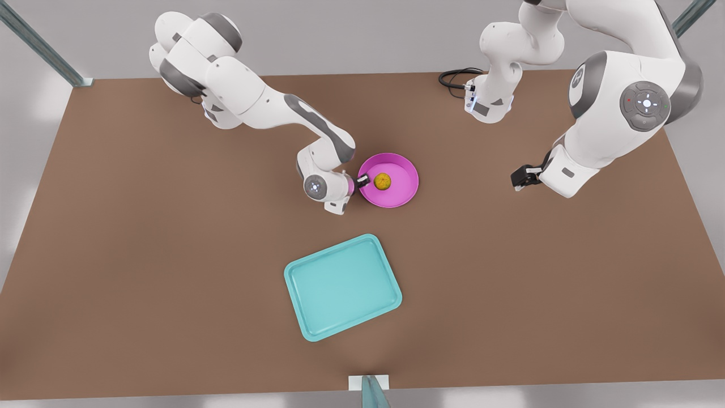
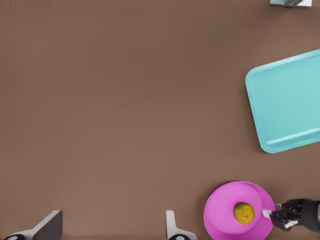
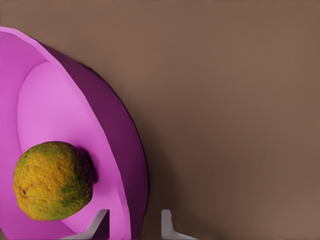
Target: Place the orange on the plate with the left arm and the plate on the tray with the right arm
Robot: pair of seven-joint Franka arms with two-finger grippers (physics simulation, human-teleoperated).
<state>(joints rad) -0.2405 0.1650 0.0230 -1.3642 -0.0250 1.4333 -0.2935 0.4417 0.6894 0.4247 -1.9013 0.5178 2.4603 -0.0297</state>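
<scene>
Worktop (image 1: 141, 255): brown, flat, grey wall behind; metal posts at far corners.
Front view, plate (image 1: 402, 181): pink, round, near worktop centre, flat on the surface.
Front view, orange (image 1: 382, 181): sits in the plate's middle.
Front view, tray (image 1: 342, 288): teal, turned at an angle, btwn plate and near edge; apart from the plate.
Front view, right gripper (image 1: 362, 182): at the plate's rim, on the side twd the front view's left; arm reaches in from the far-left corner.
Front view, left gripper (image 1: 516, 180): hangs over bare worktop, well apart from the plate, twd the front view's right; arm waits.
Left wrist view, left gripper (image 2: 112, 230): fingers (image 2: 50, 225) spread wide, nothing btwn them; brown surface below.
Left wrist view, other items: tray (image 2: 290, 100), plate (image 2: 222, 210) w/ orange (image 2: 244, 213) inside; right gripper (image 2: 272, 215) at the rim.
Right wrist view, right gripper (image 3: 132, 227): fingers parted, one inside the plate (image 3: 55, 110), one outside; rim btwn them; a sliver of worktop shows by the outer finger, so not clamped.
Right wrist view, orange (image 3: 52, 181): yellow-green, on the plate floor, just beside the inner finger.
</scene>
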